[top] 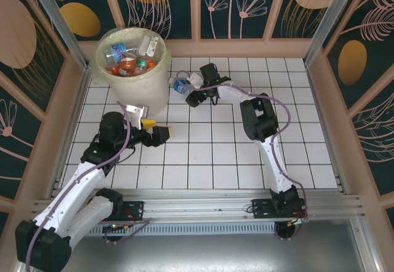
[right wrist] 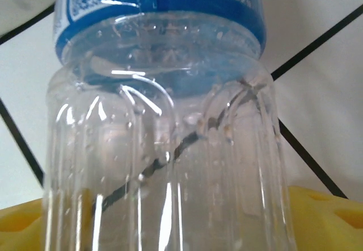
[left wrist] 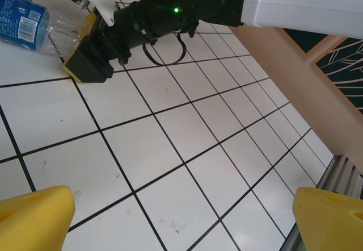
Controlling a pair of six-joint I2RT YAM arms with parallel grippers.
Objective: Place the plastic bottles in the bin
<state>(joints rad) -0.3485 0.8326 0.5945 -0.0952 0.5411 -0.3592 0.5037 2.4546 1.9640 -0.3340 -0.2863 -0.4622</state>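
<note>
Lying on its side on the tiled table (top: 215, 155) just right of the bin (top: 161, 82), the blue-labelled bottle (top: 180, 86) points its label end away from the right tool (top: 187, 91), whose yellow pads (right wrist: 332, 217) flank the clear ribbed body up close, though I cannot tell if they grip; the left tool (top: 145, 116) gapes wide.

Blue-label bottle (right wrist: 159, 120) cut off top and bottom; binned bottles (top: 128, 66) too small to count.

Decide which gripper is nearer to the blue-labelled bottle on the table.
Right. The right gripper straddles the blue-labelled bottle; the left gripper sits well apart, nearer the arm bases.
</note>
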